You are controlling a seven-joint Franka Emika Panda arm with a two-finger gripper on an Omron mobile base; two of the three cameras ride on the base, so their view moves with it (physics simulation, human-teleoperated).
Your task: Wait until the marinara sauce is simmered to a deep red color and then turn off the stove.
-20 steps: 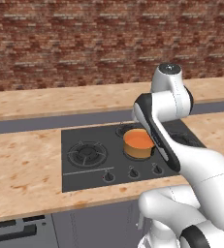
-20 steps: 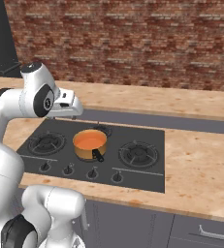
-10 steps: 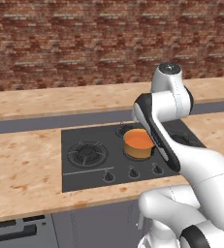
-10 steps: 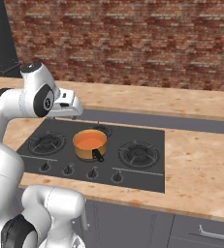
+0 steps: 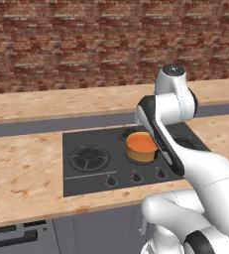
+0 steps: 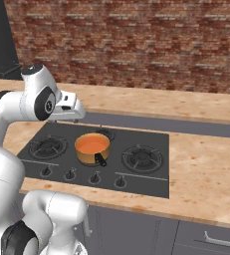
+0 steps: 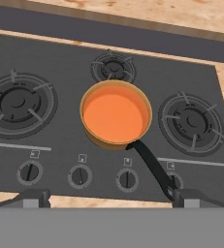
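My gripper [image 7: 106, 196] hangs above the front edge of the stove [image 7: 60, 58], looking down on it; its two dark fingertips [image 7: 33, 197] stand far apart at the lower corners of the hand view, wide and holding nothing. Directly ahead of and below the gripper, between the fingertips, sits the saucepan [image 7: 116, 116], copper-orange, on the stove's middle. The marinara sauce [image 7: 114, 113] fills it as a flat disc of plain orange. The pan's dark handle [image 7: 152, 164] runs back toward my right fingertip. Nearest the gripper lies the row of knobs [image 7: 79, 177] along the stove's front. Large burners [image 7: 19, 104] flank the pan on each side, and a smaller one lies just beyond it. In the right base view my hand [image 6: 66, 107] hovers above the stove's left rear, apart from the pan.
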